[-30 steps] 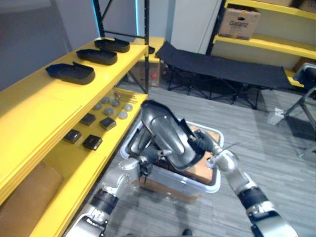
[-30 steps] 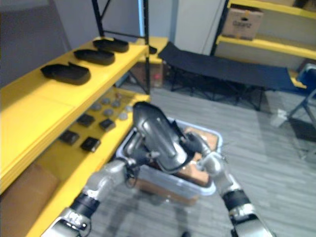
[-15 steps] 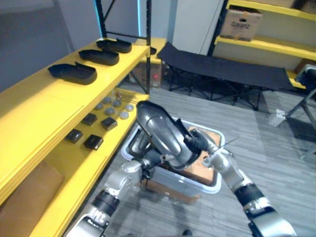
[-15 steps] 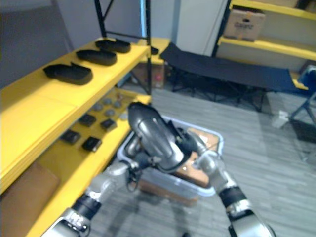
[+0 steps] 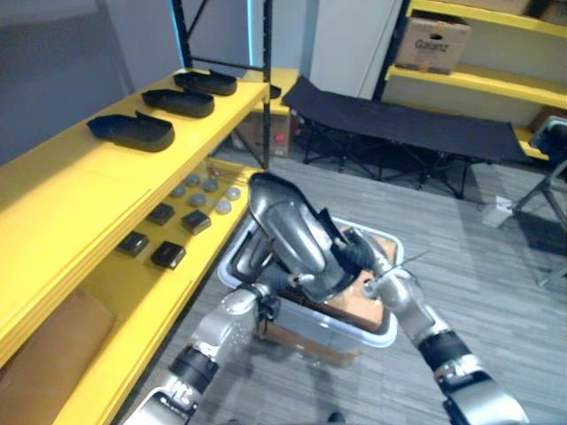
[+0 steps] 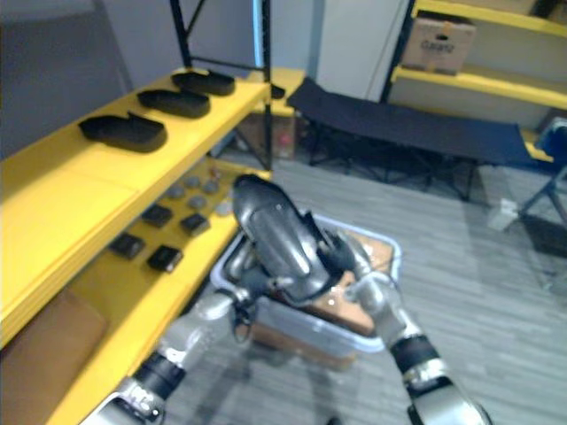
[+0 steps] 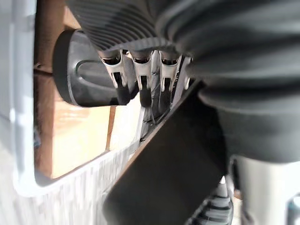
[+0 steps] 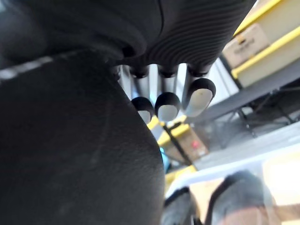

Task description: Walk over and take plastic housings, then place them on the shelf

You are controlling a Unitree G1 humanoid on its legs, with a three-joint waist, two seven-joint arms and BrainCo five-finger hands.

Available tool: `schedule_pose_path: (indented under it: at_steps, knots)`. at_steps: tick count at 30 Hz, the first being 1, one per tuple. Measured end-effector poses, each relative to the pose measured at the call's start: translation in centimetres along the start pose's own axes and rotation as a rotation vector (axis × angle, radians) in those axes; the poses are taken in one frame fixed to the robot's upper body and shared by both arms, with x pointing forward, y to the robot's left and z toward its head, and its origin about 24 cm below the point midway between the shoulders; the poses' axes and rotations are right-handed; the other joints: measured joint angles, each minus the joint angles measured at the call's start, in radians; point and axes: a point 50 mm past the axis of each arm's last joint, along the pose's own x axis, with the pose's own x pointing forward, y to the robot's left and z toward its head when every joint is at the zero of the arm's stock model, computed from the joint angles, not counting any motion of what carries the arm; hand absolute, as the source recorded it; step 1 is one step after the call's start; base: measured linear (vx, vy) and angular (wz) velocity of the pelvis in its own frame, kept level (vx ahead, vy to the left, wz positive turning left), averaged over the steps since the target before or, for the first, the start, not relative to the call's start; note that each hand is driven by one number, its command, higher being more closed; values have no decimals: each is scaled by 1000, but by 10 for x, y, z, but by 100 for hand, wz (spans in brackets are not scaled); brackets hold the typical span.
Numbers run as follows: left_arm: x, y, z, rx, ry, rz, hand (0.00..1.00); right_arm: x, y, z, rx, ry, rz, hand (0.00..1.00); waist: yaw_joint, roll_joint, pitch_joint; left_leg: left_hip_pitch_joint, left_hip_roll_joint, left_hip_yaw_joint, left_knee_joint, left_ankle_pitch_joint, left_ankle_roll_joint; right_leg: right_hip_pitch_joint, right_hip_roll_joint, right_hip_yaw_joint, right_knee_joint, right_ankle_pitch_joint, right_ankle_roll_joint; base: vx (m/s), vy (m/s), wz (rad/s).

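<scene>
A large dark glossy plastic housing is held tilted in the air above the clear bin. My left hand is closing on its lower edge from below, fingers still mostly open. From the right, my right hand clasps its side, fingertips wrapped over the dark shell. Another dark housing lies in the bin on brown cardboard. Three more housings lie in a row on the yellow top shelf.
The lower yellow shelf carries small black boxes and grey discs. A black upright post stands at the shelf's end. A black folding cot and a second yellow rack with a cardboard box stand behind.
The housing has barely moved over the bin. Both hands stay on it; my left forearm has barely moved.
</scene>
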Motion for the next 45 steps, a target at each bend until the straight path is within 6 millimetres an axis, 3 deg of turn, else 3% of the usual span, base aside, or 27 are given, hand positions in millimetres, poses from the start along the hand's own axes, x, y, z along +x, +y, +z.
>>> schedule_pose_path:
  at_steps: [15, 23, 37, 45]
  knots:
    - [1, 6, 6, -40, -58, 116, 100, -2, 2, 9, 106, -16, -79, 100, -1, 2, 0, 2, 2, 1, -1, 0, 0, -2, 1, 3, -2, 0, -1, 0, 0, 0]
    - [-4, 7, 11, -50, -99, 161, 100, -3, 4, 16, 153, -31, -115, 100, 0, 21, -1, 2, 2, 0, -1, 0, 0, -2, 1, 3, -2, -1, -1, 0, 0, 0]
    - [-22, 4, 68, 388, -434, 340, 100, -4, -1, 40, 320, -139, -226, 100, 0, 22, -1, 3, 3, 2, -16, 1, -2, -11, 2, 4, -8, -3, -4, 0, 0, 0]
    - [-27, 3, 78, 494, -490, 380, 100, -5, 1, 43, 365, -159, -228, 100, 0, 22, -1, 2, 3, 2, -15, 1, -2, -11, 2, 5, -6, -3, -4, 0, 0, 0]
